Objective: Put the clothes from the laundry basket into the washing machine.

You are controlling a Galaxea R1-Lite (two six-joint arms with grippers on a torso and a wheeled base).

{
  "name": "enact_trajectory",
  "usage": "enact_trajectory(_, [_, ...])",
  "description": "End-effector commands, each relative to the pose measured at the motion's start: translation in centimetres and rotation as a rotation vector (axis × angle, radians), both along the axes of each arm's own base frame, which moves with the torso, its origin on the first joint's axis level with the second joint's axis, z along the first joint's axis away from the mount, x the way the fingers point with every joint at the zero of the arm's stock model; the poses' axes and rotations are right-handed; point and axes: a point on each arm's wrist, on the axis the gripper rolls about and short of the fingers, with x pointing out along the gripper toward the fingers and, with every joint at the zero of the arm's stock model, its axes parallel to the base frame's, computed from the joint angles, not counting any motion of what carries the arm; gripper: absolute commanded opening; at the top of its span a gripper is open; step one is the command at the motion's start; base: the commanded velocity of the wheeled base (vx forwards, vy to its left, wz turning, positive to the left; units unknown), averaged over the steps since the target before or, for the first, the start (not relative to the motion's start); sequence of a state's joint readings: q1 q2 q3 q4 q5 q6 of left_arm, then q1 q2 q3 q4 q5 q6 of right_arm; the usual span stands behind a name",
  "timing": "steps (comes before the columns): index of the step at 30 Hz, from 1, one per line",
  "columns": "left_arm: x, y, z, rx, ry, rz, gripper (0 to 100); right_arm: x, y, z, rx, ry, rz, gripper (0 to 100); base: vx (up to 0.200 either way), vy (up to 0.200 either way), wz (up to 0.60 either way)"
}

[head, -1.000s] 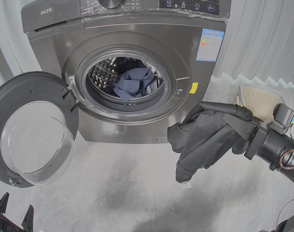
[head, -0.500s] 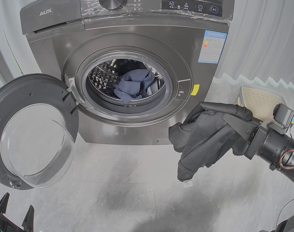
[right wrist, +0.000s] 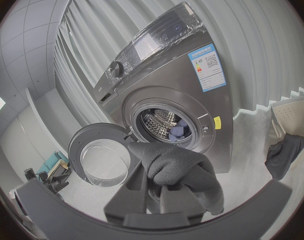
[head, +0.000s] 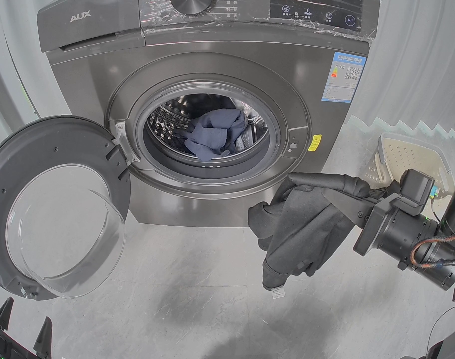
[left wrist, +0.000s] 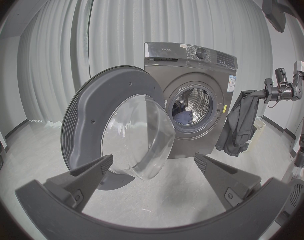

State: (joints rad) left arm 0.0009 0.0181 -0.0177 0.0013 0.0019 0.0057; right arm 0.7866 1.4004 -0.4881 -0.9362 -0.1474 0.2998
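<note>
Left gripper (head: 27,312) low, fingers spread apart, nothing between them | round door (head: 53,150) swung open | washing machine (head: 207,56) with blue cloth (head: 215,133) lying in its drum | dark grey garment (head: 302,225) hanging above the floor, pinched by right gripper (head: 337,198) | laundry basket (head: 412,155) on the floor, far right.

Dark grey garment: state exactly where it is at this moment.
Head view: the dark grey garment hangs from the right gripper on the robot's right, between the washing machine and the laundry basket.
</note>
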Motion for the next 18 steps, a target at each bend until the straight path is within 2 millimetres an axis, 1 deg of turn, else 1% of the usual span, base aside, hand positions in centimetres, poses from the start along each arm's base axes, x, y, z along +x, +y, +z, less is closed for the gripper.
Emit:
enact_trajectory(1, [0.1, 0.0, -0.5, 0.0, 0.008, 0.005, 100, 0.3, 1.4, -0.1, 0.002, -0.001, 0.028, 0, 0.0, 0.0, 0.0])
enact_trajectory(4, [0.0, 0.0, -0.5, -0.001, 0.006, 0.006, 100, 0.3, 1.7, 0.6, 0.034, -0.028, 0.036, 0, 0.0, 0.0, 0.0])
enact_trajectory(8, [0.0, 0.0, -0.5, 0.013, -0.006, -0.001, 100, 0.9, 2.4, -0.3, 0.005, -0.005, 0.028, 0, 0.0, 0.0, 0.0])
enact_trajectory(10, [-0.1, 0.0, 0.1, 0.019, -0.032, -0.007, 100, 1.0, 2.9, -0.5, 0.003, 0.001, 0.03, 0, 0.0, 0.0, 0.0])
enact_trajectory(11, [-0.7, -0.1, 2.5, 0.017, -0.114, -0.037, 100, 0.9, 3.5, -0.2, 0.021, -0.005, 0.047, 0, 0.0, 0.0, 0.0])
enact_trajectory(13, [-1.6, -0.3, 5.7, 0.02, -0.183, -0.121, 100, 1.0, 4.3, -0.1, 0.04, -0.019, 0.064, 0, 0.0, 0.0, 0.0])
enact_trajectory(15, [-1.3, -0.4, 6.9, 0.023, -0.158, -0.197, 100, 1.4, 5.2, -0.1, 0.054, -0.031, 0.073, 0, 0.0, 0.0, 0.0])
enact_trajectory(18, [0.3, -0.6, 7.4, 0.018, -0.066, -0.285, 100, 2.0, 6.5, -0.1, 0.082, -0.056, 0.081, 0, 0.0, 0.0, 0.0])
